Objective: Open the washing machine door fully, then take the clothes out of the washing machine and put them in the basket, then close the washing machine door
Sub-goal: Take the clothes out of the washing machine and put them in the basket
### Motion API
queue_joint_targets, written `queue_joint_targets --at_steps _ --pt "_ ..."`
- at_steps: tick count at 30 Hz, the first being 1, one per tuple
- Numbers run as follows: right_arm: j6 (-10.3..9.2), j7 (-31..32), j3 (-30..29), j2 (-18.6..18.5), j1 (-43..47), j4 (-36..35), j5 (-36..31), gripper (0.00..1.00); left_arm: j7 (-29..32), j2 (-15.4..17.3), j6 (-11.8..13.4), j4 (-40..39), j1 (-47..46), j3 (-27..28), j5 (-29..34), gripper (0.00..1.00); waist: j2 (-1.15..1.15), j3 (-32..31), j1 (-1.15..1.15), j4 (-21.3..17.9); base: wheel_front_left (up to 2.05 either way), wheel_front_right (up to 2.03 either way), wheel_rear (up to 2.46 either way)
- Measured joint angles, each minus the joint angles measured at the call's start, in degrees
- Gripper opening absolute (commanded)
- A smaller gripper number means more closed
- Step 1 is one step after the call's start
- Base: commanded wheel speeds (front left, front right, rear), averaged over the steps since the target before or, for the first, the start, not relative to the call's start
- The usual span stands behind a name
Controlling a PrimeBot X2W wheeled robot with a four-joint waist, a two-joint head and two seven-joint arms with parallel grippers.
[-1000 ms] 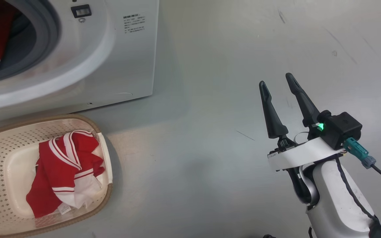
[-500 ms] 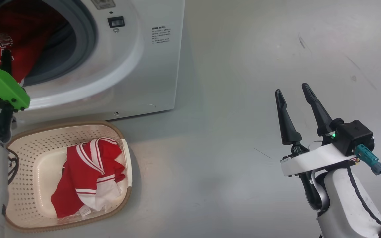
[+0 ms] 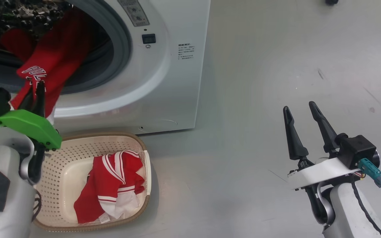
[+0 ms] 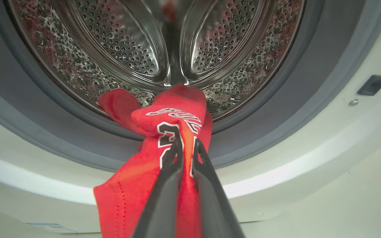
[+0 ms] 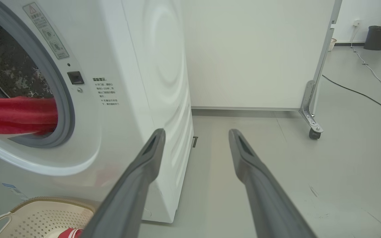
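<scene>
Head view: the whole picture has shifted since half a second ago, so the camera has moved; the washer [image 3: 164,82] and basket [image 3: 137,138] merely sit further right. More of the left arm shows now. The left end effector [image 3: 36,86] is pinched narrow on a red jersey [image 3: 50,71] that stretches from the drum out over the grey seal. The frame edge cuts off the opening, and the jersey's white lettering is folded and hard to read. The basket stands on the floor [image 3: 243,99] just below the opening, with a red-and-white garment [image 3: 111,185] lying in it as before. The right end effector [image 3: 298,106] hangs wide and empty, well apart to the right.

Left wrist view: both fingers clamp the jersey at its number, before the dimpled drum [image 4: 127,43]. A blue sticker [image 4: 50,227] is cut off at the bottom.

Right wrist view: the spread fingers frame the washer's corner. Behind stand a wheeled panel [image 5: 243,49], a cable [image 5: 359,92] and a dark bin [image 5: 377,37].
</scene>
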Motion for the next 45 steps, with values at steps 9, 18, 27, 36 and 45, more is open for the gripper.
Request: queue_joint_targets --at_steps 9,18,27,36,45 --pt "0.52 0.00 -0.21 -0.10 1.58 0.19 -0.57 1.00 -5.37 -0.30 -0.03 -1.37 5.42 -1.75 0.02 0.00 0.00 -3.28 0.00 3.10 0.00 0.00 0.00" --pt "0.57 0.00 -0.41 -0.05 3.35 0.66 -0.97 1.00 -10.09 0.54 -0.03 -5.81 8.42 -3.38 1.74 0.00 0.00 -6.78 0.00 4.88 0.00 0.00 0.00" --pt "1.04 0.00 -0.21 0.09 4.07 0.67 -0.98 1.00 -11.67 0.55 -0.04 -12.79 9.37 -1.32 2.49 0.00 0.00 -8.19 0.00 5.83 0.00 0.00 0.00" --pt "1.09 0.00 0.03 0.14 4.41 0.68 -0.98 1.00 -11.83 0.04 -0.04 -23.97 9.43 2.72 3.67 0.00 0.00 -9.01 0.00 5.76 0.00 0.00 0.00" --pt "1.46 0.00 0.58 0.34 5.11 0.71 -0.98 1.00 -12.07 -0.92 -0.04 -29.04 11.55 4.23 5.83 0.00 0.00 -9.30 0.00 4.97 0.00 0.00 0.00"
